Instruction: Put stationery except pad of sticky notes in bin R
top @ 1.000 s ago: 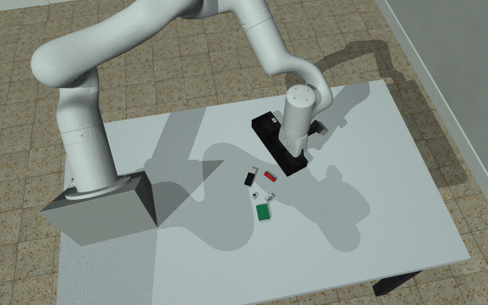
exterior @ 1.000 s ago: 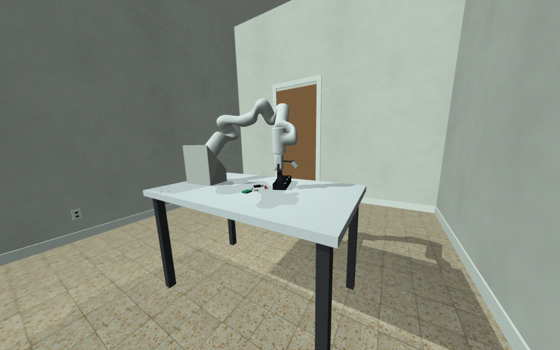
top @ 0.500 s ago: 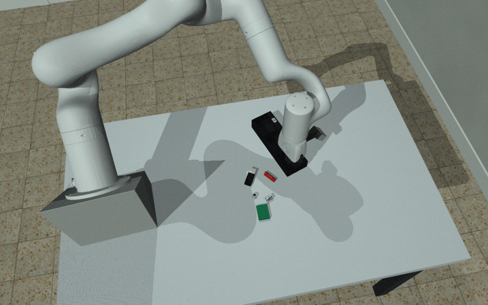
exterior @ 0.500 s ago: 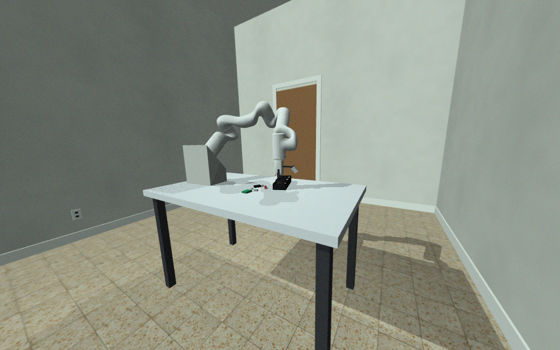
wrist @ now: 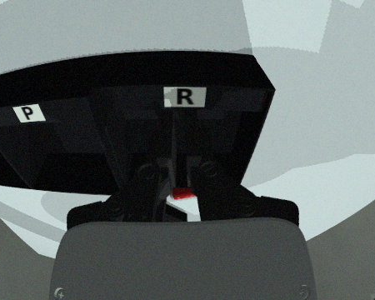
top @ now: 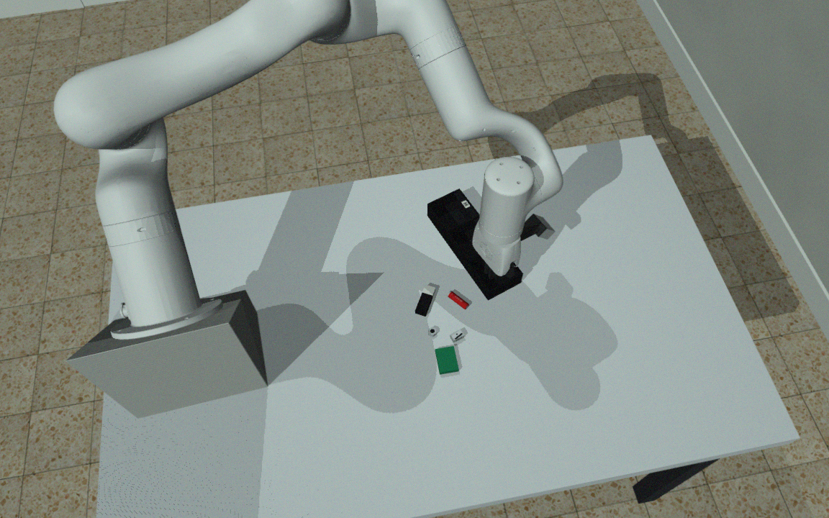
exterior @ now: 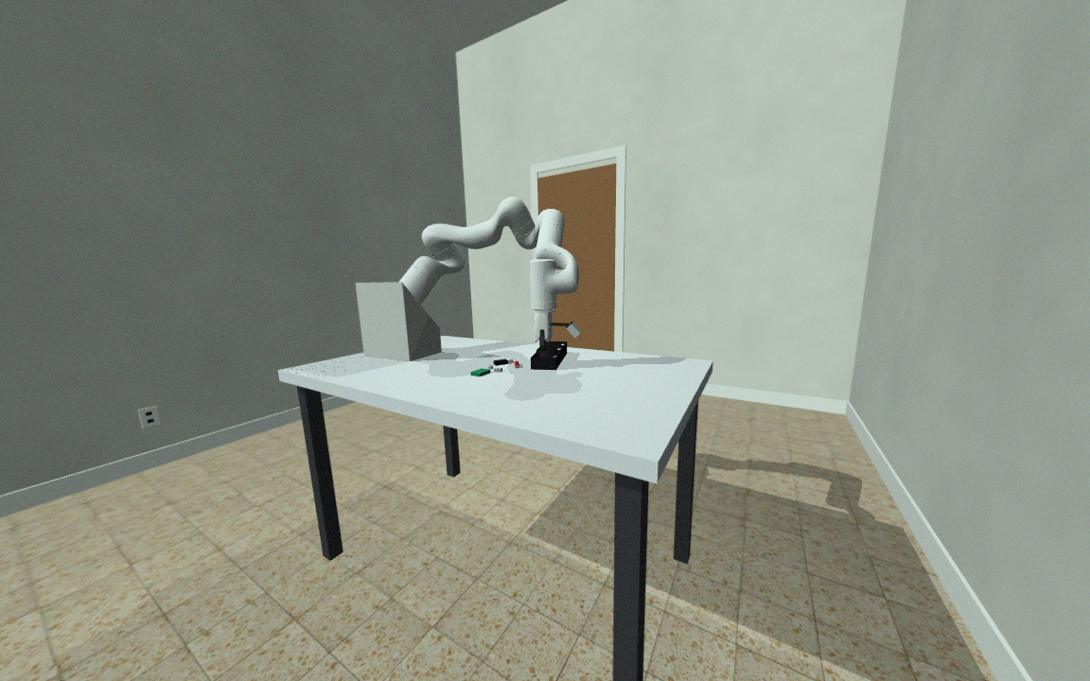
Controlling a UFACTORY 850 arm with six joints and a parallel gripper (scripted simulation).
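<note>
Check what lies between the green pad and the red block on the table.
One small grey-and-white piece lies there, just beyond the green pad on the way to the red block. The top view shows it.

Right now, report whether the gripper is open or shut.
Shut, on nothing. In the wrist view the gripper has its fingers almost together at the bin marked R, leaving only a thin gap.

A brown door (exterior: 589, 253), apparently shut, behind the table (exterior: 583, 414).
</note>
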